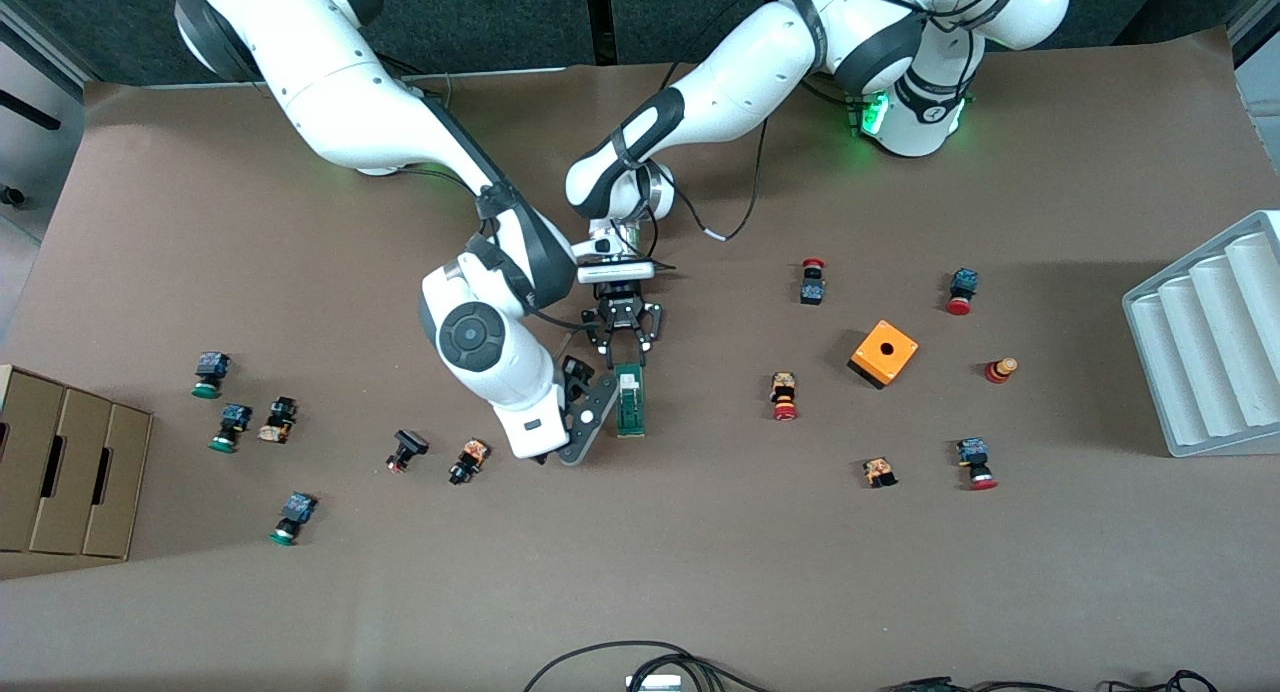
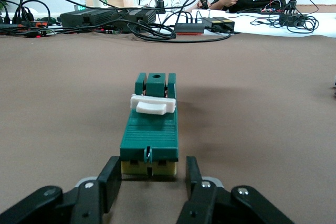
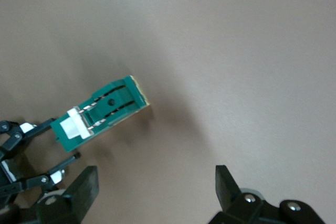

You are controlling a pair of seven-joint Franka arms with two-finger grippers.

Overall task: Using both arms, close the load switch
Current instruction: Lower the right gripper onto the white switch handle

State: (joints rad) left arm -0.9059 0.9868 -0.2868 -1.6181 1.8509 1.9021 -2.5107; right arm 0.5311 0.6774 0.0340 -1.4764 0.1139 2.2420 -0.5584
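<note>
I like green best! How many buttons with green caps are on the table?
3 green buttons, all toward the right arm's end: one farthest from the front camera, one slightly nearer, one nearest. More may be hidden.

Pretty even overhead lighting, the brown surface (image 1: 700, 572) looks bright with no glare. Soft shadows sit under the arms and the orange box (image 1: 884, 353). Green glow at the bases. Right wrist view is a bit soft and washed out.
</note>
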